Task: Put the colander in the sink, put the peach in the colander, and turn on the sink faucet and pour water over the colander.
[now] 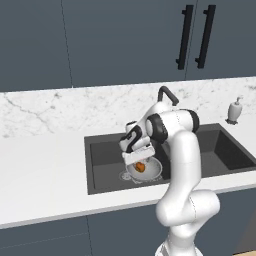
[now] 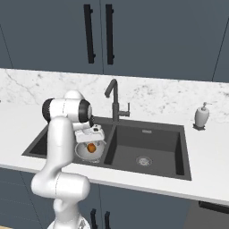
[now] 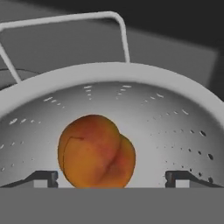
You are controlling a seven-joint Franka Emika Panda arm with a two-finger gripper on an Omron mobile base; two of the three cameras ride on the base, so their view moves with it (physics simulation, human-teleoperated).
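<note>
Orange-red peach (image 3: 96,151): sitting in the bowl of the colander (image 3: 175,118), right in front of my hand camera, between the two tips and a touch left of centre.
End effector (image 3: 112,177): jaws spread wide, one tip well out on each side of the fruit, neither one touching it as far as I can see. I've got hold of nothing.
Colander: down in the left basin of the sink (image 1: 102,150), one wire handle showing past its far rim.
Where I hang: just above the colander, pointing down into it, arm reaching over the front edge of the bench (image 1: 45,175).
Faucet (image 2: 114,100): up behind the divider between the basins; from the end effector it lies up, further back and toward the right basin. No water running that I can see.
Next move, I reckon: stay over the colander for now, with the peach still in it.
</note>
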